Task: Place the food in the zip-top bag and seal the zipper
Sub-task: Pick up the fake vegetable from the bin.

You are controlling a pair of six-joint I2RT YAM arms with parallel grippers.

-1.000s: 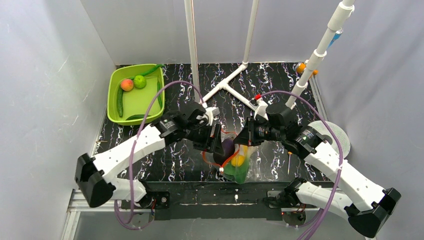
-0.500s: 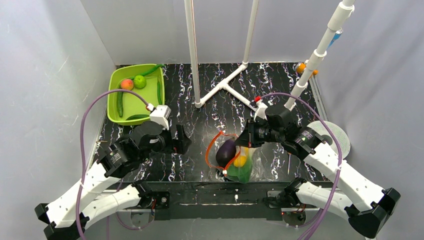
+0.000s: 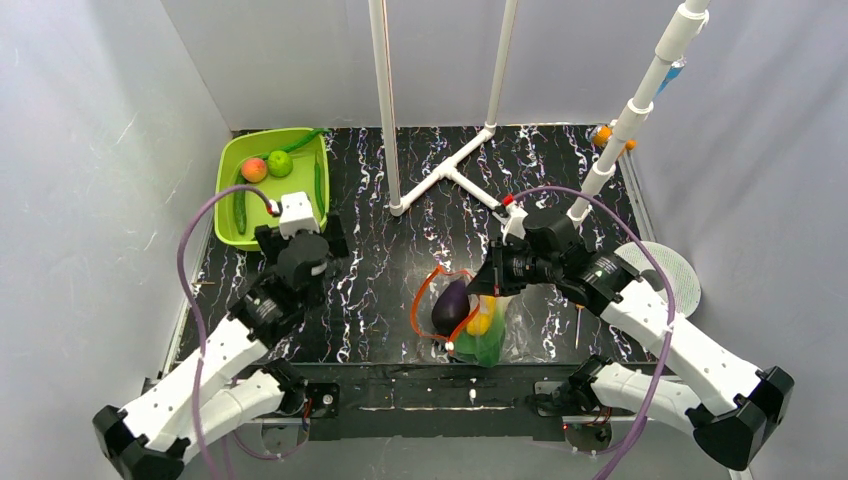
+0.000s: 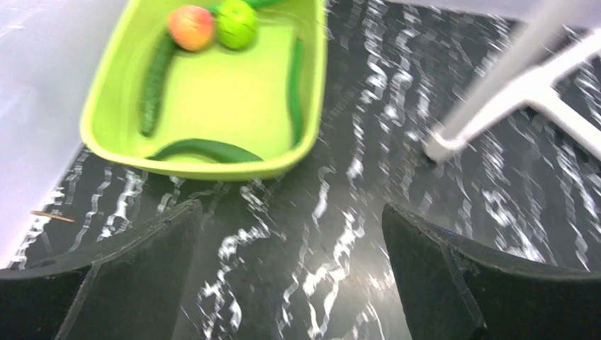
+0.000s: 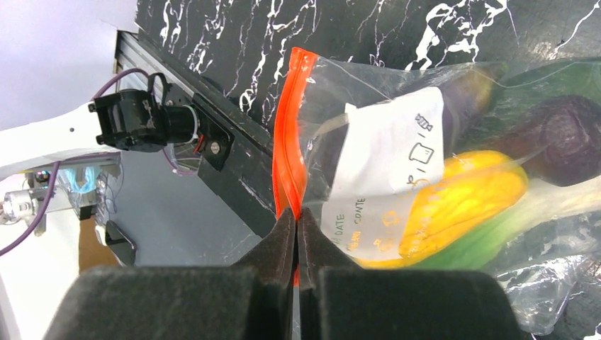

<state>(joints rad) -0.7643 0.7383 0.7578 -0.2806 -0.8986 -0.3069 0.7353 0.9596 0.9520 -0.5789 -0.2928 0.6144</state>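
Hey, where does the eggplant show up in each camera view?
Top external: eggplant just below centre, in the mouth of the bag.
Left wrist: not in it.
Right wrist: eggplant at the right edge, upper half, inside the bag.
Shared landmark: the black marbled table.

White arm links (image 3: 215, 348), black joints (image 3: 296, 266), purple cables (image 3: 183, 258) looping outside; fingers (image 4: 127, 276) black, matte, wedge-shaped.
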